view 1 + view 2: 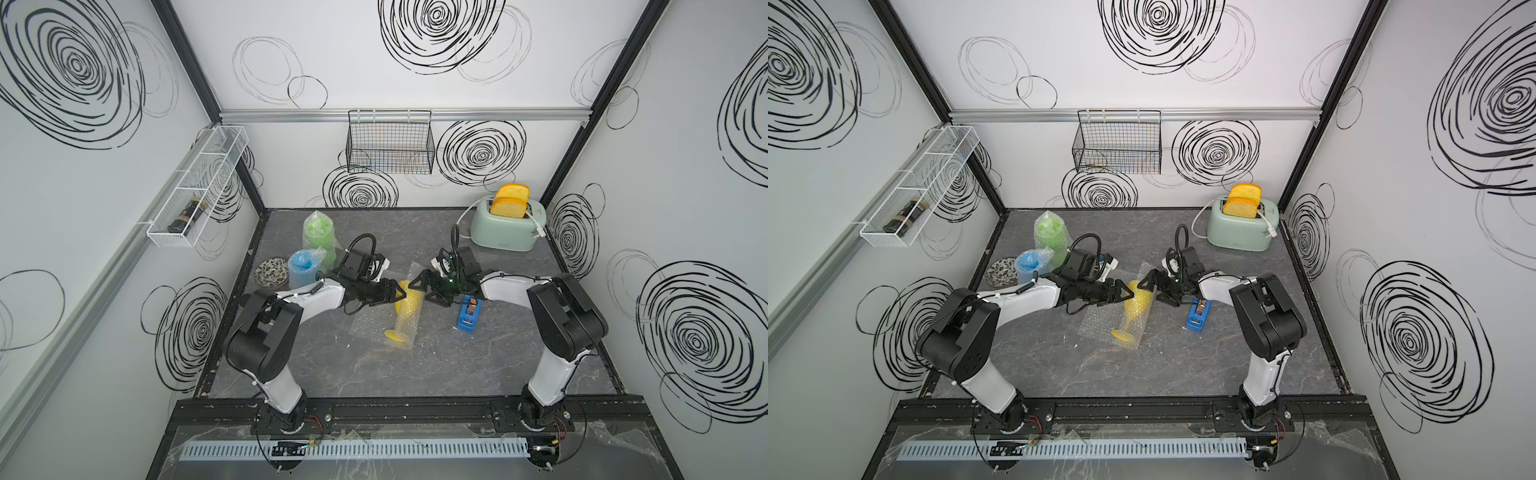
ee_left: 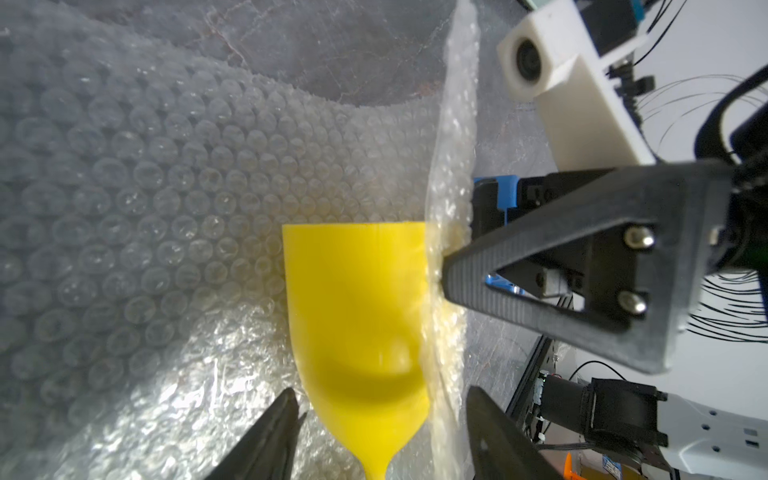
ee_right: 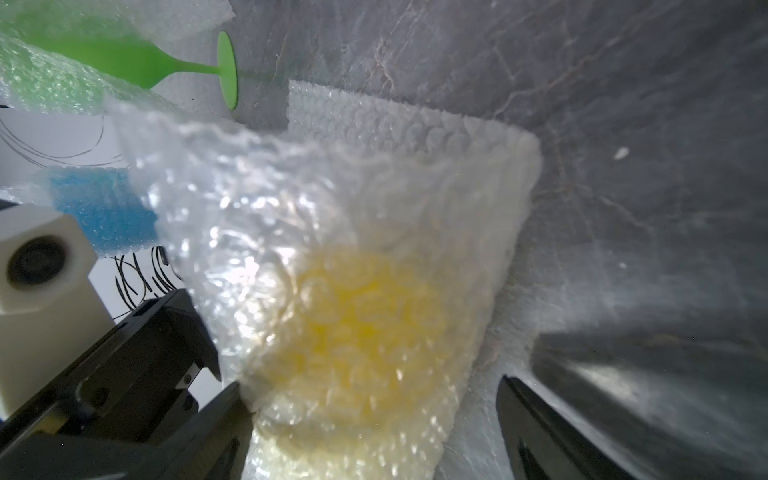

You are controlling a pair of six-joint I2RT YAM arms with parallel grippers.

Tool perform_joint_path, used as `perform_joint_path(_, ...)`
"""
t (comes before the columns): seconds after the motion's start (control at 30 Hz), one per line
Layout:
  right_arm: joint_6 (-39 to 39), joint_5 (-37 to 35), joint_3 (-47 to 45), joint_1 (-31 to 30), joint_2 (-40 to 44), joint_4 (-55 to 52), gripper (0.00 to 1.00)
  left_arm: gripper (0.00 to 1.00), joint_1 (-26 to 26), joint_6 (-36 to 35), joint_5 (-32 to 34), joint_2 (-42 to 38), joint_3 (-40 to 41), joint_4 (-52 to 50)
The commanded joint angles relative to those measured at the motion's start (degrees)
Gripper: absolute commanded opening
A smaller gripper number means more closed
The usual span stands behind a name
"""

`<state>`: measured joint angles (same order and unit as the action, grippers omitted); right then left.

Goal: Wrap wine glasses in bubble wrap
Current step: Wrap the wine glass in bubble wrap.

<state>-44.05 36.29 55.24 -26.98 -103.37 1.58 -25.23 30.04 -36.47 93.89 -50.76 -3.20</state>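
In both top views a yellow wine glass lies on its side mid-table on a sheet of bubble wrap, foot toward the front. Part of the sheet is folded up over its bowl. My left gripper comes at the bowl from the left. In the left wrist view its jaws stand open either side of the bare yellow bowl. My right gripper faces it from the right, open around the wrap-covered bowl, one finger touching the film. The green and blue wine glasses stand wrapped at the back left.
A blue tape dispenser sits just under my right forearm. A patterned bowl lies beside the blue glass. A mint toaster with bread stands at the back right. A black wire basket and a white rack hang on the walls.
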Motion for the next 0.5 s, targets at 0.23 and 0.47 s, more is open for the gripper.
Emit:
perform_joint_path(0.23,1.4,-4.3,2.2,-1.1,-1.0,-4.5,0.94,0.48,-2.2,-3.4,1.3,-4.9,5.2,1.6)
perform_joint_path(0.47,1.1,-3.2,2.9,-2.0,-0.3,-4.2,0.98,0.24,-2.9,-3.9,2.8,-3.8,6.5,2.7)
